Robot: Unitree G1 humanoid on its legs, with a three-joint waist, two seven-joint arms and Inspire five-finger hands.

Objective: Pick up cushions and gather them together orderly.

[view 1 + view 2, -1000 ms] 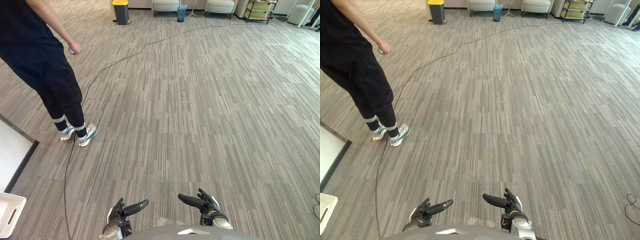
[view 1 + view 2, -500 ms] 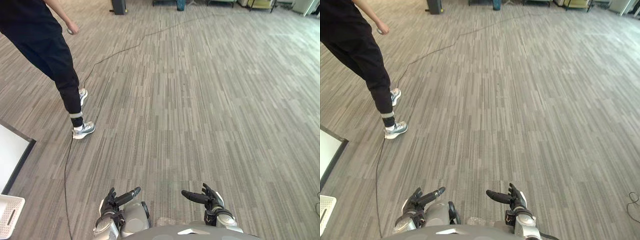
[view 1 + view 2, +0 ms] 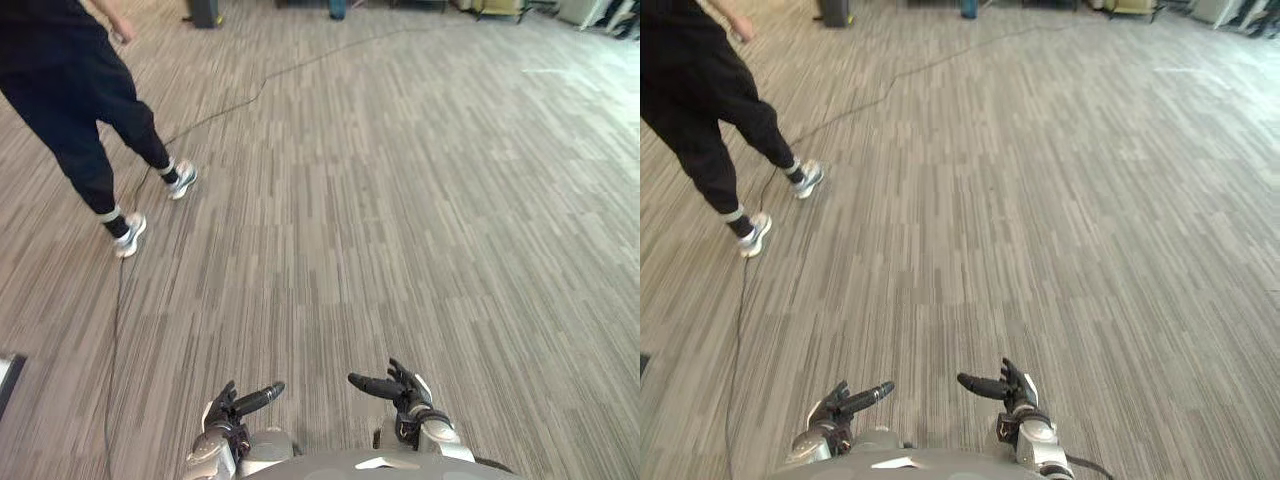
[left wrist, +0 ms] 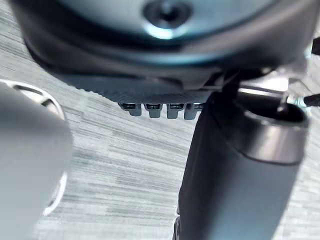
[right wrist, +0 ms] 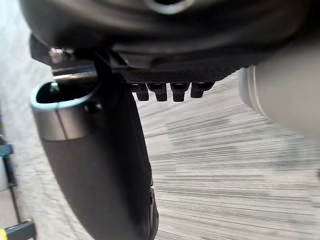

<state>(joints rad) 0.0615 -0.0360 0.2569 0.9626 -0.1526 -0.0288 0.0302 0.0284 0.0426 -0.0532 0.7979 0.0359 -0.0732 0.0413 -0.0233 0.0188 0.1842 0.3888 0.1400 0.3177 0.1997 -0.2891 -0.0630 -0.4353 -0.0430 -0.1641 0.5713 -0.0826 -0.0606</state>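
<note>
Cushions: where they lie we cannot tell. A person (image 3: 75, 105) in dark trousers and grey trainers strides over the striped carpet (image 3: 400, 200) at far left. At its near edge our left hand (image 3: 228, 412) and right hand (image 3: 405, 390) hover apart, fingers straight, both empty.

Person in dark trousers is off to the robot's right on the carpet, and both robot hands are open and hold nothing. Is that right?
Not quite. The person is on the robot's left, not its right, as the left eye view shows. The rest holds: they are on the carpet, and the left hand and the right hand are open and hold nothing.
</note>
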